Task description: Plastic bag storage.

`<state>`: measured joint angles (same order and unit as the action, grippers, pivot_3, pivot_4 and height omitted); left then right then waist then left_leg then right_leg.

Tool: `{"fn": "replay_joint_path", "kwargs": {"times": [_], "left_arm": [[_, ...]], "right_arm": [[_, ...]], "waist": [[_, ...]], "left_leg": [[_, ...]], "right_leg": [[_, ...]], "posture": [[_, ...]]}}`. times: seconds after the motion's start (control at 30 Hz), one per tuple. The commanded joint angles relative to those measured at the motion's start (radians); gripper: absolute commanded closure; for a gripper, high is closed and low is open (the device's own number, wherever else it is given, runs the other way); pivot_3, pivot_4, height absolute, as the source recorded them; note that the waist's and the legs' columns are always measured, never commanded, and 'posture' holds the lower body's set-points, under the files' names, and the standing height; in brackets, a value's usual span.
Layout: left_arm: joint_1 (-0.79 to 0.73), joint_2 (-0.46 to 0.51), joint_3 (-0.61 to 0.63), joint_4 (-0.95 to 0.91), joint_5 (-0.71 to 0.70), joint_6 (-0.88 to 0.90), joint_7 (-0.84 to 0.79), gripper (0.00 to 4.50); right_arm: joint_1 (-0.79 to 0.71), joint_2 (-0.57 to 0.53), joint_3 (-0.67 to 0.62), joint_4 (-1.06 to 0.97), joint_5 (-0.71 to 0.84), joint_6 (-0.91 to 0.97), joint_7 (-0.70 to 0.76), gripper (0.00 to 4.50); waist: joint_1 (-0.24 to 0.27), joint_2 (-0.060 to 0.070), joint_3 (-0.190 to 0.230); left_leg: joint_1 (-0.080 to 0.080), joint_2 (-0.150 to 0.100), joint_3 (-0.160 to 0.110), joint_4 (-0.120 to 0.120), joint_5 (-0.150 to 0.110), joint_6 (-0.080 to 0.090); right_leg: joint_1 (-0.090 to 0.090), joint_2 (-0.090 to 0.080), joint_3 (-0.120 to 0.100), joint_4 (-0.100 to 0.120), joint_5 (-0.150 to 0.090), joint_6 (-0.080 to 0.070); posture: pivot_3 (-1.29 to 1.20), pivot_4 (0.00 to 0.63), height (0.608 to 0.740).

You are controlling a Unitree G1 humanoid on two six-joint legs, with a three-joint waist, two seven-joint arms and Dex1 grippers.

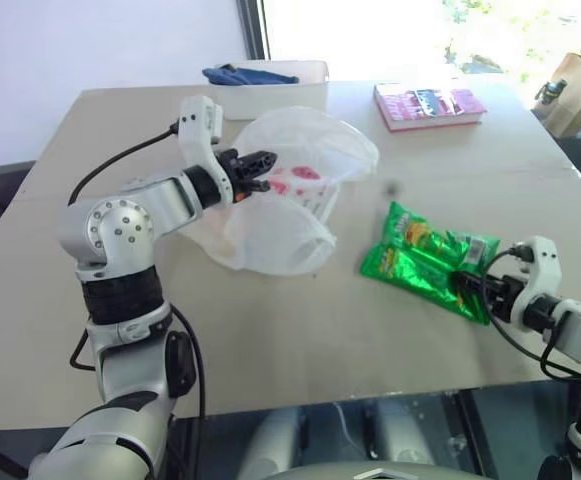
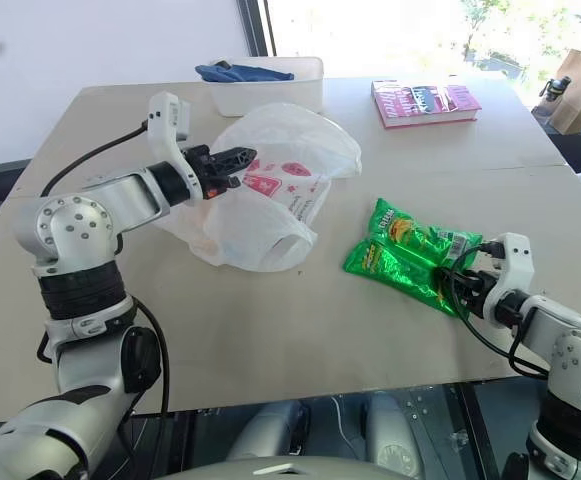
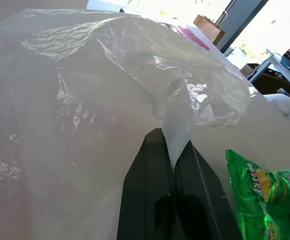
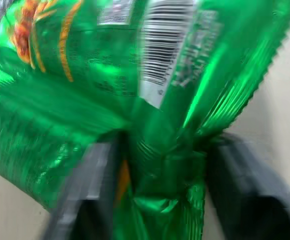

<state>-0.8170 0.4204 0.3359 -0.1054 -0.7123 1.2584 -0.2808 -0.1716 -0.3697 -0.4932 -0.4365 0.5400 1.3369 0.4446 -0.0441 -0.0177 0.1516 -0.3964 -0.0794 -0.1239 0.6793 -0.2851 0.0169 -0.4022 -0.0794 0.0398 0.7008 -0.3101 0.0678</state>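
The left end effector (image 1: 261,158) is pinched tight on a fold of the plastic bag (image 1: 300,190). Its two black fingers (image 3: 152,175) are pressed together, with a strip of thin white plastic caught between them. The bag is held up at that spot. The rest of it puffs out past the fingertips and hangs down onto the counter (image 1: 270,340) just below the left end effector. The bag is big, white and crinkly, with pink marks on it near the pinched place. Its open mouth lies on the counter under the fingers.

Past the bag, at the far edge of the counter, stands a white bin (image 1: 275,85) with a blue cloth (image 1: 240,74) in it. Further right along that far side lies a pink book (image 1: 430,105).

The green snack packet (image 1: 425,260) lies flat on the counter, well apart from the bag. The right end effector (image 2: 465,283) sits low at the packet's near end. Its fingers (image 4: 87,180) are partly open, one on each side of the packet's crumpled end. They touch the packet, but I cannot tell if they have gripped it. The bag is well off to the left of this end effector, across the packet.
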Motion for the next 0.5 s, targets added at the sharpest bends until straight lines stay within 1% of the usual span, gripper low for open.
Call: {"fn": "replay_joint_path", "kwargs": {"times": [0.03, 0.07, 0.1, 0.2, 0.27, 0.33, 0.4, 0.5], "left_arm": [[-0.023, 0.012, 0.027, -0.026, -0.02, -0.004, 0.004, 4.5], [-0.023, 0.008, 0.035, -0.025, -0.024, -0.003, 0.007, 4.5], [-0.023, 0.008, 0.04, -0.024, -0.026, -0.002, 0.008, 4.5], [-0.023, 0.018, 0.04, -0.024, -0.033, -0.009, -0.008, 4.5], [-0.027, 0.034, 0.031, -0.025, -0.045, -0.009, -0.034, 4.5], [-0.028, 0.053, 0.02, -0.026, -0.058, -0.007, -0.065, 4.5], [-0.029, 0.075, 0.013, -0.035, -0.084, 0.006, -0.103, 4.5], [-0.027, 0.111, -0.005, -0.055, -0.114, 0.021, -0.151, 4.5]], "right_arm": [[-0.019, 0.005, -0.019, -0.027, 0.069, -0.013, 0.014, 3.84], [-0.036, 0.014, -0.038, -0.049, 0.104, -0.002, 0.018, 4.3], [-0.056, 0.023, -0.053, -0.074, 0.143, 0.012, 0.019, 4.41], [-0.145, 0.074, -0.088, -0.132, 0.274, 0.08, 0.001, 4.41], [-0.239, 0.129, -0.081, -0.139, 0.314, 0.121, -0.054, 4.41], [-0.331, 0.198, -0.077, -0.111, 0.309, 0.156, -0.132, 4.41], [-0.412, 0.263, -0.051, -0.051, 0.268, 0.173, -0.209, 4.41], [-0.479, 0.298, -0.017, 0.033, 0.226, 0.166, -0.267, 4.41]], "waist": [[0.001, 0.0, 0.0], [0.001, 0.0, 0.0], [0.001, 0.0, 0.0], [0.002, 0.0, 0.0], [0.001, 0.0, 0.0], [-0.003, 0.001, 0.0], [0.001, 0.001, 0.0], [0.003, 0.001, 0.0]], "left_leg": [[0.0, 0.0, 0.0, 0.0, 0.0, 0.0], [0.0, 0.0, 0.0, 0.0, 0.0, 0.0], [0.0, 0.0, 0.0, 0.0, 0.0, 0.0], [0.0, 0.0, 0.0, 0.0, 0.0, 0.0], [0.0, 0.0, -0.001, 0.0, 0.0, 0.0], [0.0, 0.0, 0.0, 0.0, 0.0, 0.0], [-0.001, 0.0, 0.0, -0.001, 0.0, 0.0], [-0.001, -0.001, -0.001, -0.002, 0.0, 0.0]], "right_leg": [[0.0, 0.0, 0.0, 0.0, 0.0, 0.0], [0.0, 0.0, 0.0, 0.0, 0.0, 0.0], [0.0, 0.0, 0.0, 0.0, 0.0, 0.0], [0.0, 0.0, 0.0, 0.0, 0.0, 0.0], [0.0, 0.0, 0.0, 0.0, 0.0, 0.0], [-0.001, 0.0, 0.0, 0.0, 0.0, 0.0], [-0.002, 0.0, 0.0, 0.001, 0.0, 0.0], [-0.003, -0.001, 0.0, 0.001, 0.0, 0.0]], "posture": [[0.0, 0.15, 0.74], [0.0, 0.15, 0.74], [0.0, 0.15, 0.74], [0.0, 0.15, 0.74], [0.0, 0.15, 0.74], [0.0, 0.15, 0.74], [0.0, 0.15, 0.74], [0.0, 0.15, 0.74]]}}
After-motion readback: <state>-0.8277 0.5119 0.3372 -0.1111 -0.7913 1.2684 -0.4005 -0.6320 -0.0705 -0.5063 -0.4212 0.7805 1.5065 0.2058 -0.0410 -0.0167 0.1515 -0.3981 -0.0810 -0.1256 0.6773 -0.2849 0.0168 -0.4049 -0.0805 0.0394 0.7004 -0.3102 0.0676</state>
